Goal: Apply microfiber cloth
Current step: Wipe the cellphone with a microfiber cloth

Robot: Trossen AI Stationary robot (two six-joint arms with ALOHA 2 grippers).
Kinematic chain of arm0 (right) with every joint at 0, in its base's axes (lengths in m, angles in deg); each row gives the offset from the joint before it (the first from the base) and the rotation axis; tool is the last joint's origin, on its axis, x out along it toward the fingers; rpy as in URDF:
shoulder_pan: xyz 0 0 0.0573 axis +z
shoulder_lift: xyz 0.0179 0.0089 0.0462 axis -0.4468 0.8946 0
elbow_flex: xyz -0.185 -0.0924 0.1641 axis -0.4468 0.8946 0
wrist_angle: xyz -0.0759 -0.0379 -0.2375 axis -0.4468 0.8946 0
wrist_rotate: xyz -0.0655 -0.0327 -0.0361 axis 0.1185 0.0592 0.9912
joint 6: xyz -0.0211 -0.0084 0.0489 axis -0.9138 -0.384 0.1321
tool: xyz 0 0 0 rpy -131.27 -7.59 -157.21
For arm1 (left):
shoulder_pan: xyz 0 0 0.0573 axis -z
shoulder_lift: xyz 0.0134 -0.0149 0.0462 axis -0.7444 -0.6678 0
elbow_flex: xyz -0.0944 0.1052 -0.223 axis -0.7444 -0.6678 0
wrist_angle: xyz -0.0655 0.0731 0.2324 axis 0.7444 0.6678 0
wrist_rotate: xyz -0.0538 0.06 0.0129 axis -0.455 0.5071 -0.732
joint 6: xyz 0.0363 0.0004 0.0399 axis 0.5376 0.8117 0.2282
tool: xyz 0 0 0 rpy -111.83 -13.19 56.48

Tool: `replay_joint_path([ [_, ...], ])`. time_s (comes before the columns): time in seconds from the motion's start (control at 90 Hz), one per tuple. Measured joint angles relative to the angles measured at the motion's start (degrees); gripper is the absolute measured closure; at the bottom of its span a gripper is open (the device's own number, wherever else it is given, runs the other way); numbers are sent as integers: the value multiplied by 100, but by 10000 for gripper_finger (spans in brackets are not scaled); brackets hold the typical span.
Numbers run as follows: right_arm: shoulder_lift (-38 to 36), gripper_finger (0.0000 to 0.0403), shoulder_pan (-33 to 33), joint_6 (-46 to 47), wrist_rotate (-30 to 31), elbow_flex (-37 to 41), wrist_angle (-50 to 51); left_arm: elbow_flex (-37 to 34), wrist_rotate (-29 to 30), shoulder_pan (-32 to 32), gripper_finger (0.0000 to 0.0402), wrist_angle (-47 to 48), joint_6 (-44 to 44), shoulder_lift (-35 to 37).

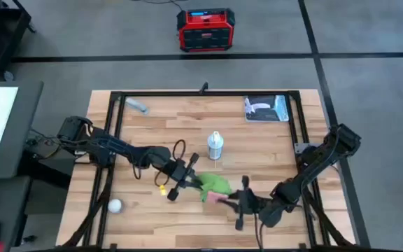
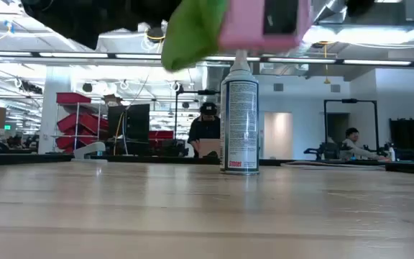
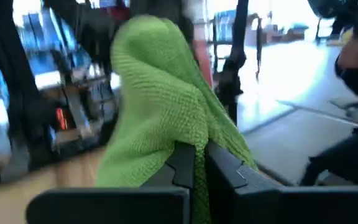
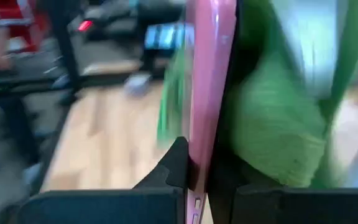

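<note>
While both arms meet over the near middle of the wooden surface (image 1: 271, 150), the scene reads as follows.

Cloth: bright green soft microfiber cloth (image 1: 214, 184) held up off the surface between the two grippers, bunched and draped; in the low view it hangs at the top, above and in front of the can (image 2: 192, 29).
Left gripper (image 1: 187, 179): reaches in from the left side; its jaws are clamped on a fold of the green cloth, as the left wrist view shows (image 3: 194, 165).
Right gripper (image 1: 238, 198): comes in from the right; its jaws are clamped on the edge of a thin pink-cased phone (image 4: 209, 93), which stands edge-on against the cloth.
Phone and cloth: touching, the cloth pressed against one face of the phone.
Spray can: white upright aerosol can (image 1: 215, 145) standing on the surface just behind the cloth.
Packet: blue-and-white flat packet (image 1: 266, 109) at the far right of the surface.
Ball: small white ball (image 1: 115, 206) near the left front corner.
Floor: red and black box (image 1: 204, 29) beyond the surface.
</note>
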Motion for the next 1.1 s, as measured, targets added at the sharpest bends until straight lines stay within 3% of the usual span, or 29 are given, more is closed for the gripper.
replay_joint_path([
  [0.089,-1,390,37,-817,58,0,-663,0,-38,112,402,224,0,-7],
  [0.167,-1,390,3,-890,-36,0,-731,0,-56,152,402,179,70,2],
  [0.267,-14,390,-126,-30,-454,-4,-183,-13,-56,156,402,-33,148,-20],
  [0.389,-9,390,-267,1324,-1069,-6,777,-9,-47,104,402,-944,244,-9],
  [0.5,-1,390,-289,1975,-1160,3,1299,0,-88,70,402,-1634,374,-4],
  [0.611,-1,390,-279,1737,-873,9,1104,3,-112,73,401,-1660,300,0],
  [0.844,-8,390,-82,-4,-153,9,-28,0,-44,76,401,-129,-53,-2],
  [1.1,-8,390,-45,-163,582,6,-187,0,341,57,401,570,-109,-4],
])
